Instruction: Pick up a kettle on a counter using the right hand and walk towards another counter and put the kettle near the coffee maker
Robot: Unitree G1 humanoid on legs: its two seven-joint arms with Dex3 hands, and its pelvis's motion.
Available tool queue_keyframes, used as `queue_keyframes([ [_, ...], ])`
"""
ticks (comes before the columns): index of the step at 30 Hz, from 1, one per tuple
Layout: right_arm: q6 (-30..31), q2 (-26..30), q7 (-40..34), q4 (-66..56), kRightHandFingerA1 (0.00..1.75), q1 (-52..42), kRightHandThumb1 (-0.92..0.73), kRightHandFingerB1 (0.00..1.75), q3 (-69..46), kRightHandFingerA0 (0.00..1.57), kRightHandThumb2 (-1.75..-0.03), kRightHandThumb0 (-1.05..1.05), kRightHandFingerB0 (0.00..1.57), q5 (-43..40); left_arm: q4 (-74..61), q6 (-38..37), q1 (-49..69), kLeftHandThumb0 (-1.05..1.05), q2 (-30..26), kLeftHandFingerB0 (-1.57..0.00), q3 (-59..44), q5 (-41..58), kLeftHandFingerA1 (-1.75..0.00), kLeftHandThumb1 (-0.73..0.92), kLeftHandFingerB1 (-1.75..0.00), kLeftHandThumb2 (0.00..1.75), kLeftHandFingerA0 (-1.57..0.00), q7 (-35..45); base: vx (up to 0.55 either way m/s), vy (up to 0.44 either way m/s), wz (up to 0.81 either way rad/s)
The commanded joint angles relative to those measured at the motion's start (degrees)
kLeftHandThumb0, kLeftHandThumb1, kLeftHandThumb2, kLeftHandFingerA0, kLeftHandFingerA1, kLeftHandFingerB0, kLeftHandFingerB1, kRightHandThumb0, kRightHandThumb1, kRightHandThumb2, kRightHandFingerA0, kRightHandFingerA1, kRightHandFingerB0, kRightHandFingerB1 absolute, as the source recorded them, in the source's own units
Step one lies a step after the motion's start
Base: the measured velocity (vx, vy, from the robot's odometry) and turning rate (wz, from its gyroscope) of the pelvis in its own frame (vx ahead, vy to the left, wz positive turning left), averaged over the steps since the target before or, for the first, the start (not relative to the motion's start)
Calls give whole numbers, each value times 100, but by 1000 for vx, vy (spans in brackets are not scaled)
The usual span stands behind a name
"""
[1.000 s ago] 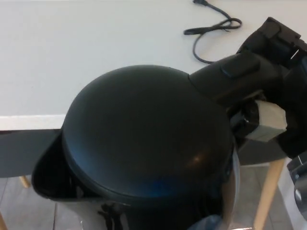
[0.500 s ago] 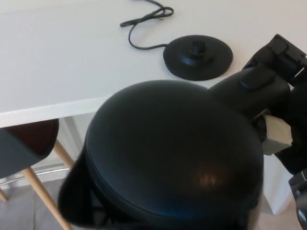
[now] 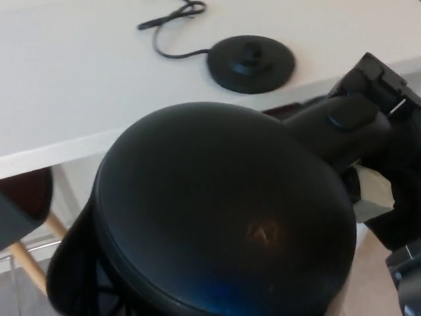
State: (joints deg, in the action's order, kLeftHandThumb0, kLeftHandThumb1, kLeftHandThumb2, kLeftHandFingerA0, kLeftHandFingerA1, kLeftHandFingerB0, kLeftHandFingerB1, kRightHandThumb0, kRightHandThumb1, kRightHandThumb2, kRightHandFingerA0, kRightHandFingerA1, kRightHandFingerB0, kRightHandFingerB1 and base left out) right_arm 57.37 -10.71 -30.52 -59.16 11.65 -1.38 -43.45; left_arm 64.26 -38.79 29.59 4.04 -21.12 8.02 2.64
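A black kettle (image 3: 217,210) fills most of the head view, seen from above, its round lid close under the camera. Its handle (image 3: 342,125) points to the right, and my right hand (image 3: 388,151) is shut on it, holding the kettle in the air off the counter's front edge. The kettle's round black base (image 3: 251,63) lies on the white counter (image 3: 79,85) behind it, with its black cord (image 3: 171,26) trailing to the back. No coffee maker shows. My left hand is out of sight.
A dark stool seat (image 3: 23,201) on light wooden legs (image 3: 29,266) stands under the counter's edge at the lower left. The kettle hides part of the floor below.
The whole picture has shifted as the camera moved: the base and cord now sit further left and higher. The kettle stays in my right hand, a little lower left in the picture.
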Motion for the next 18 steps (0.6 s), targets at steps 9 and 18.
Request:
queue_keyframes([
  [9, -690, 323, -589, -84, 175, 45, -48, 159, 125, 102, -132, -27, 77, -492, 41, -245, -255, -17, -54, -99, 7, -35, -122, 41, -105, 132, -103, -297, -53, -158, -56],
  [18, -713, 393, -598, -84, 175, -26, -47, 159, 161, 98, -133, -28, 75, -560, 213, -236, -348, -13, -130, -98, 58, -111, -119, 34, -98, 141, -100, -423, -12, 116, -63],
])
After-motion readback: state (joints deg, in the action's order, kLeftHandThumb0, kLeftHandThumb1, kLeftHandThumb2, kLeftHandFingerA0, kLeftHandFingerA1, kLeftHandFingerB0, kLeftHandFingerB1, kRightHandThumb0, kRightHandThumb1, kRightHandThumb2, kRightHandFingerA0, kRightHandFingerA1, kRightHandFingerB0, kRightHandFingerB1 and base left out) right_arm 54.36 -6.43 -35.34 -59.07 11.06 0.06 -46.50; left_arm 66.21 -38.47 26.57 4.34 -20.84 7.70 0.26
